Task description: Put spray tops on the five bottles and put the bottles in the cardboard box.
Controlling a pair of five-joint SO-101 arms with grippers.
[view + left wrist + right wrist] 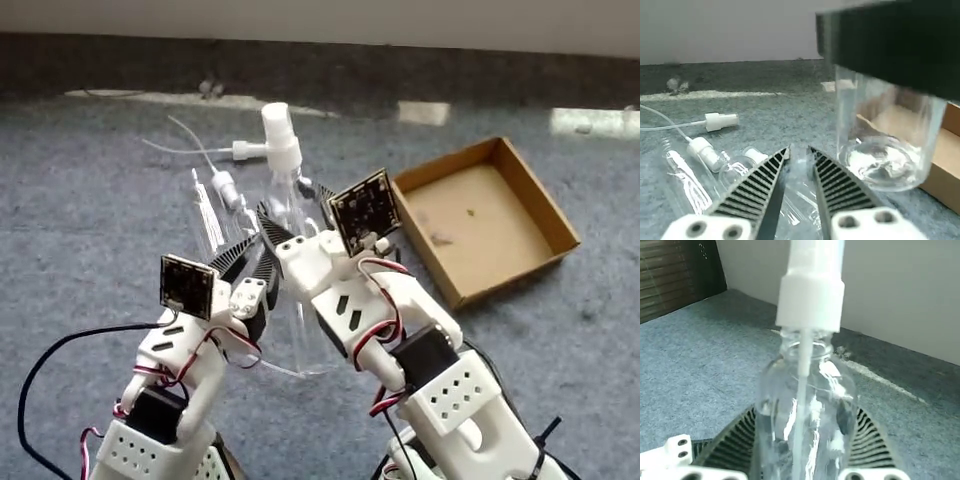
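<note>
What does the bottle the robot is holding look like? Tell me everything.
The bottle is clear, round and looks empty. It stands upright, held by the right gripper, whose black ribbed fingers press on both sides. A white spray top sits on its neck, with a thin tube hanging down inside.

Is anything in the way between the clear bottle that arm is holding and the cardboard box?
Nothing visible. The right gripper holds the clear plastic bottle, fitted with a white spray top, upright. The open brown cardboard box lies off to its side, with only grey carpet between them.
</note>
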